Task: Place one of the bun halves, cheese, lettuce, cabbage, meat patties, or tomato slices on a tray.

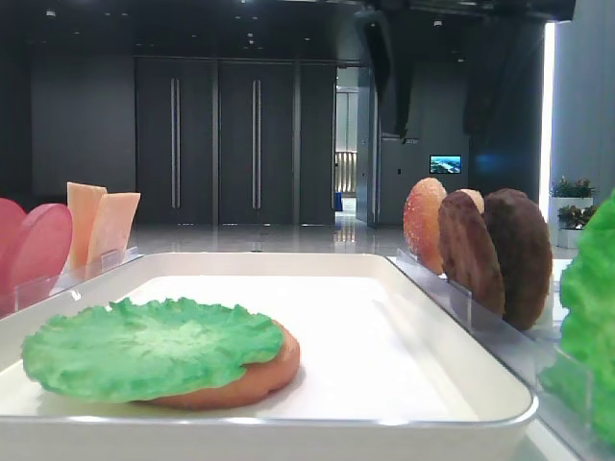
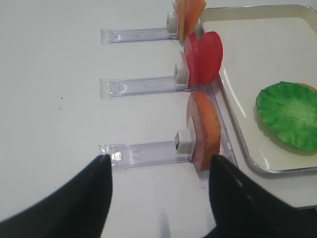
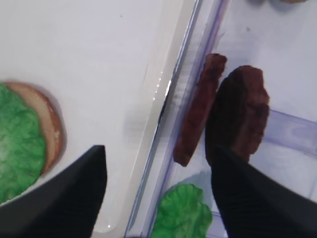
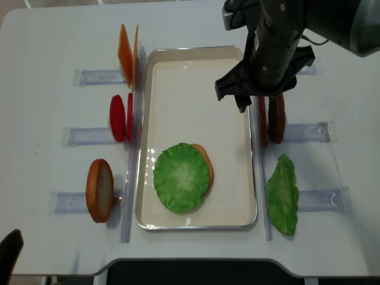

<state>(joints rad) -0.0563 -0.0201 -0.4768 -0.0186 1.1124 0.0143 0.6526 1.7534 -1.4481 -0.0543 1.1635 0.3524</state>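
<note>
Right hand [image 4: 259, 107] hovers over the patties [image 4: 270, 119] beside the tray [image 4: 196, 54], jaws apart, holding nothing; lettuce [image 4: 181, 177] lies on a bun half [image 4: 205, 163] inside the tray; left hand [image 2: 156, 166] jaws apart above the bench [image 2: 54, 114], empty.

Dark doors [image 1: 216, 144] (tall handles), glossy floor [image 1: 259, 237]

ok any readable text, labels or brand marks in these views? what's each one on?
None can be read.
Small wall screen at the back of the room: lit picture, too small and blurred to make out any words.
White tray, clear plastic racks, bun half, lettuce, meat patties: no print or marks.
Right tool, open over the patties: plain black, no marking.
</note>
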